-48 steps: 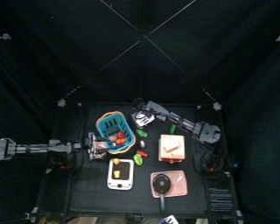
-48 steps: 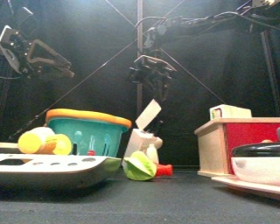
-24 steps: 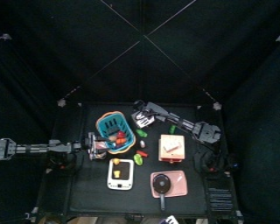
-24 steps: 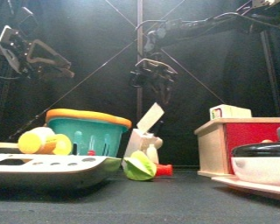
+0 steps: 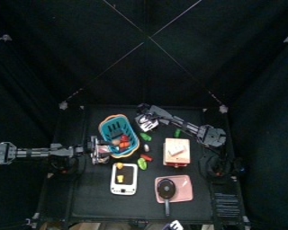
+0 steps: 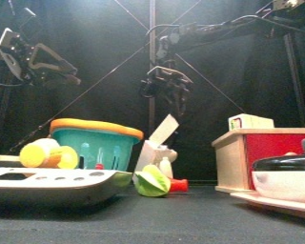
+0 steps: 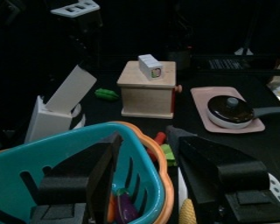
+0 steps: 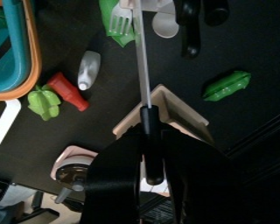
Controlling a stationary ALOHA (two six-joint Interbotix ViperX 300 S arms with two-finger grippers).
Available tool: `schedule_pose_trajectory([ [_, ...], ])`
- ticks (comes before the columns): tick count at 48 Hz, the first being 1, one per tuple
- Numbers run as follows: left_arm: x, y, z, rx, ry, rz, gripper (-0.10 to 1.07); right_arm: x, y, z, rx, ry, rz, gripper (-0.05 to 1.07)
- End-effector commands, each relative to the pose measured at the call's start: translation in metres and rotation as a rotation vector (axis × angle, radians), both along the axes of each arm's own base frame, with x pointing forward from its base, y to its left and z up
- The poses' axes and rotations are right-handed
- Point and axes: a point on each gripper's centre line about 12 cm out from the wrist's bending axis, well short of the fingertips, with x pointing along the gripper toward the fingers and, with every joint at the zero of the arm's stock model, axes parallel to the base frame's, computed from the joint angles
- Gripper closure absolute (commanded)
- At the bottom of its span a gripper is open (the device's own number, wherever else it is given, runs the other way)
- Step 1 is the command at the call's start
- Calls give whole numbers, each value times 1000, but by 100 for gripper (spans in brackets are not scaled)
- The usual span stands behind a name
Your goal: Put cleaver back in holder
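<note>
The cleaver (image 6: 162, 127) is held tilted in my right gripper, its pale blade over a small white block behind the green toys. It also shows in the left wrist view (image 7: 73, 87) and edge-on in the right wrist view (image 8: 143, 70). My right gripper (image 6: 166, 95) holds it, jaws closed on its black handle; it also shows in the top view (image 5: 147, 120). The holder (image 5: 175, 151) is the white block with utensils, just below the cleaver (image 6: 263, 157) (image 7: 149, 87). My left gripper (image 7: 160, 166) is open and empty over the basket.
A blue basket with an orange rim (image 5: 116, 130) stands left of the cleaver. A pink board with a black pan (image 5: 175, 189) lies in front of the tan wooden block. A white-and-yellow flat toy (image 5: 123, 178) lies front left. Green toy vegetables (image 6: 152, 181) lie near the cleaver.
My right gripper has sunk very slightly with the cleaver, toward the holder. The holder and the left arm have not moved.
</note>
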Motion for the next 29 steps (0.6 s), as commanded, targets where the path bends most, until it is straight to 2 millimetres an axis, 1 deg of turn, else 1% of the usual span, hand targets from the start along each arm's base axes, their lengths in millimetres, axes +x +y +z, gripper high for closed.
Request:
schedule_pose_trajectory([
  [1,2,0,5,1,-15,0,13,-5,-4,17,-18,-39,-11,50],
  [14,2,0,5,0,-16,1,13,-3,-7,23,-16,-68,-18,50],
  [20,2,0,5,0,-16,1,13,1,-9,27,-23,-85,-18,49],
  [29,2,0,5,1,-15,0,13,6,-15,27,-29,-98,-23,49],
])
